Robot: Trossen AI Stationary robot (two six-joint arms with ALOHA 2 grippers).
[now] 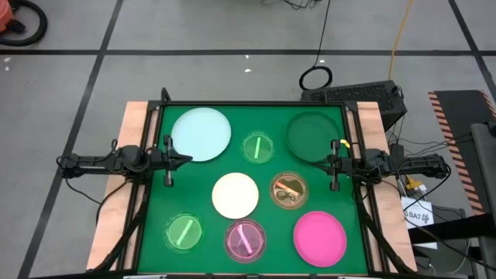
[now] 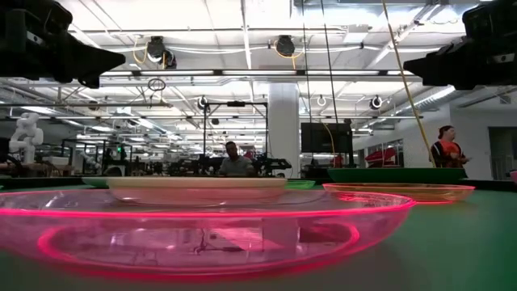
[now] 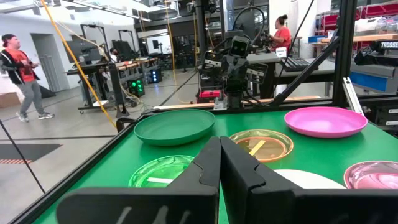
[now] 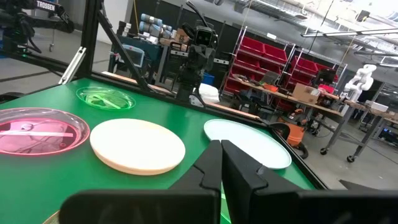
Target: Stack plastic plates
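Waiting at opposite table edges, left gripper [image 1: 169, 161] and right gripper [image 1: 335, 164], fingers pressed together, plates unstacked

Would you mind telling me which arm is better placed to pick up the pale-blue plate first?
The left hand sits shut right beside the pale-blue plate; the right hand is across the table.

Overhead straight down, low table-level view, wrist views facing across table [image 1: 147, 194]

At the upper left of your overhead frame sits a red vacuum [image 1: 14, 23]; a yellow cable [image 1: 401, 31] runs down at upper right toward a black boxy device.
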